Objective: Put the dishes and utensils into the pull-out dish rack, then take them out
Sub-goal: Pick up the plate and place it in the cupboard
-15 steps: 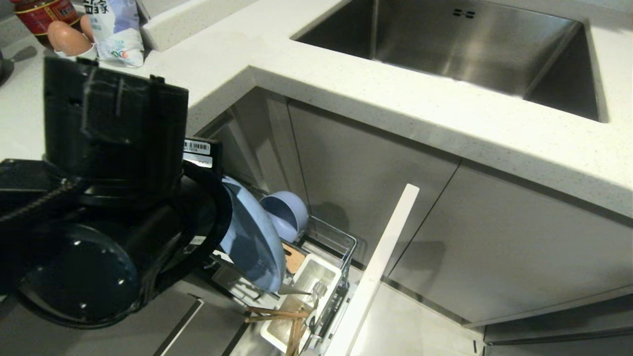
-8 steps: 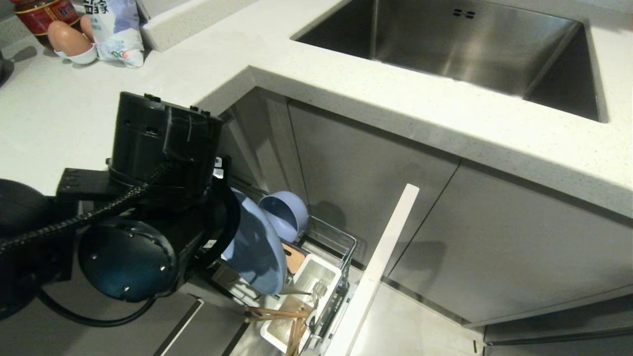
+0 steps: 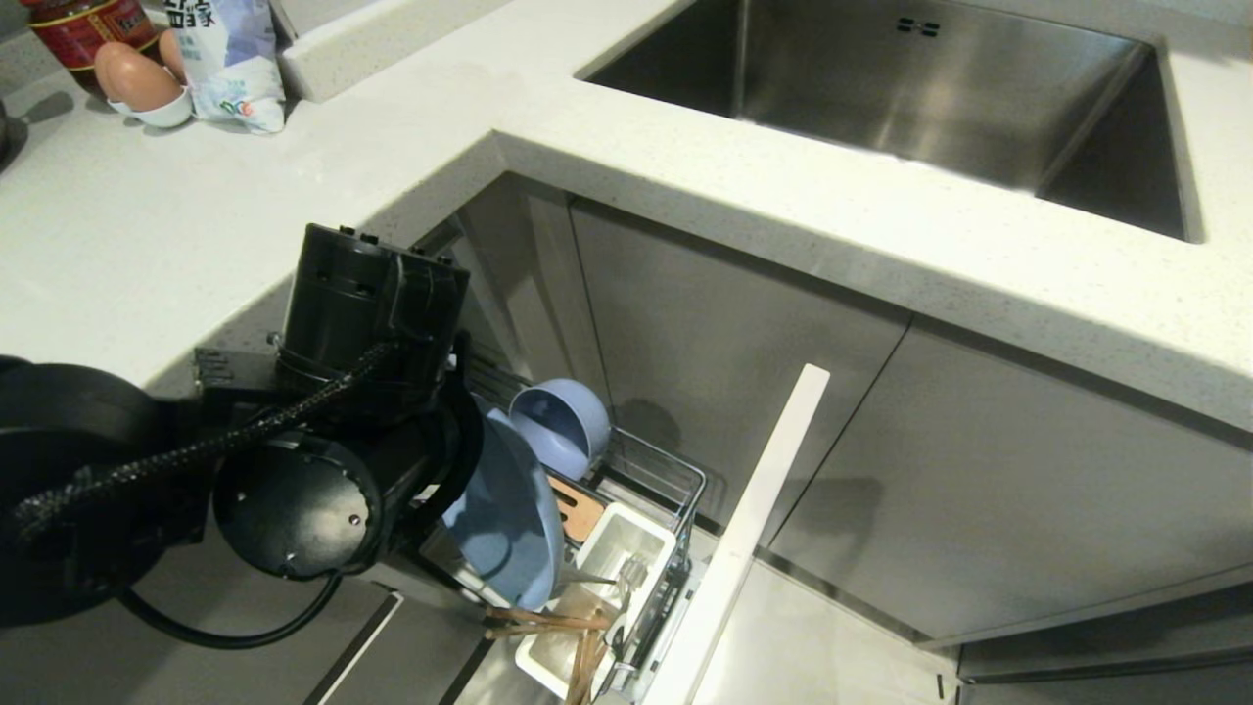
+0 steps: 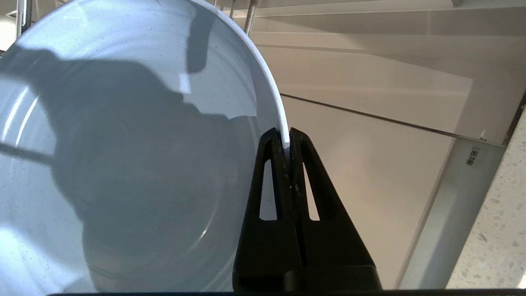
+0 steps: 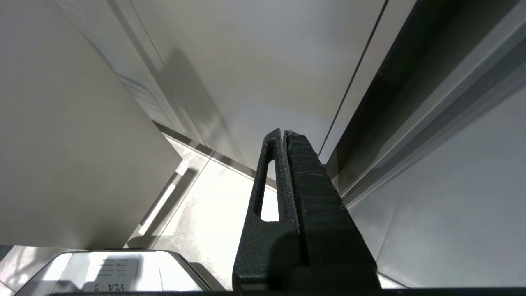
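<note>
The left gripper [image 4: 286, 142] is pinching the rim of the wide, shallow, light blue matte plate [image 3: 504, 524], its black jaws closing tight on the thin edge. The plate is standing on edge, tilted, over the narrow chrome wire pull-out dish rack [image 3: 654, 470], which is sticking out from under the white speckled table [image 3: 147, 225] just below the table's inner corner. Behind the plate, the smaller, deeper light blue matte bowl [image 3: 560, 423] is sitting on its side at the back end of the rack, opening facing outward. The thin light-brown wooden chopsticks [image 3: 548, 620] are leaning out of the white plastic cutlery box [image 3: 626, 544] at the rack's front end, beside the slim silver metal utensil [image 3: 628, 572]. The flat white front panel [image 3: 754, 519] is closing off the rack's front. The right gripper [image 5: 283, 135] is hanging near grey cabinet fronts, jaws pressing together on nothing.
</note>
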